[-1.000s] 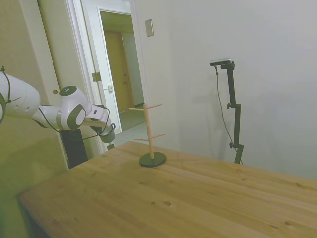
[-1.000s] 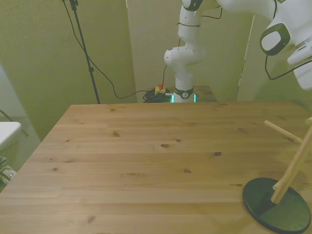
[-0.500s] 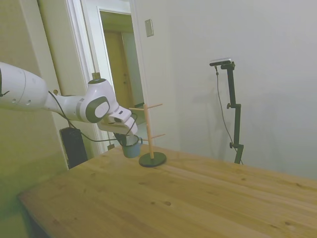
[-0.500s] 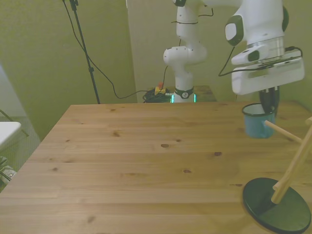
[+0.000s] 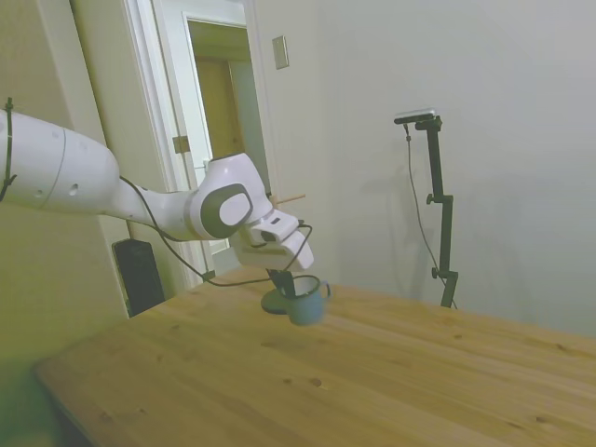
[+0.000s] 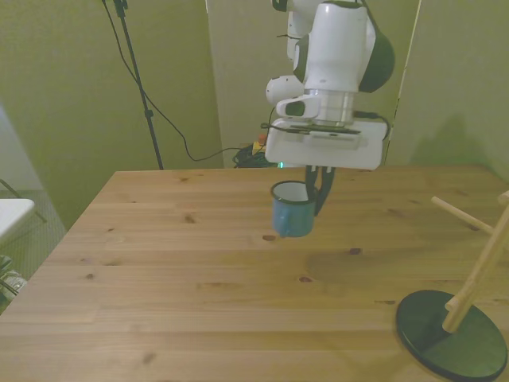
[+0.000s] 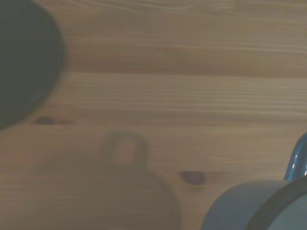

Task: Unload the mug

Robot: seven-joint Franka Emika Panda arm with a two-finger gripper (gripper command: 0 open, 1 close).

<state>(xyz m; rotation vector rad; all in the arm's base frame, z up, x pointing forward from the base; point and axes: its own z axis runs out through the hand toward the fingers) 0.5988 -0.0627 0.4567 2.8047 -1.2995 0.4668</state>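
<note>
Above grainy wood table (image 6: 159,263), enamel mug (image 6: 293,210).

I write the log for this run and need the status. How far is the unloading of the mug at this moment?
Done: the teal mug is off the wooden mug rack, which stands bare at the front view's right. In hand: the gripper holds the mug by its rim, upright, in the air above the table; its shadow shows in the wrist view. Left: lower the mug onto the table and release it.
</note>
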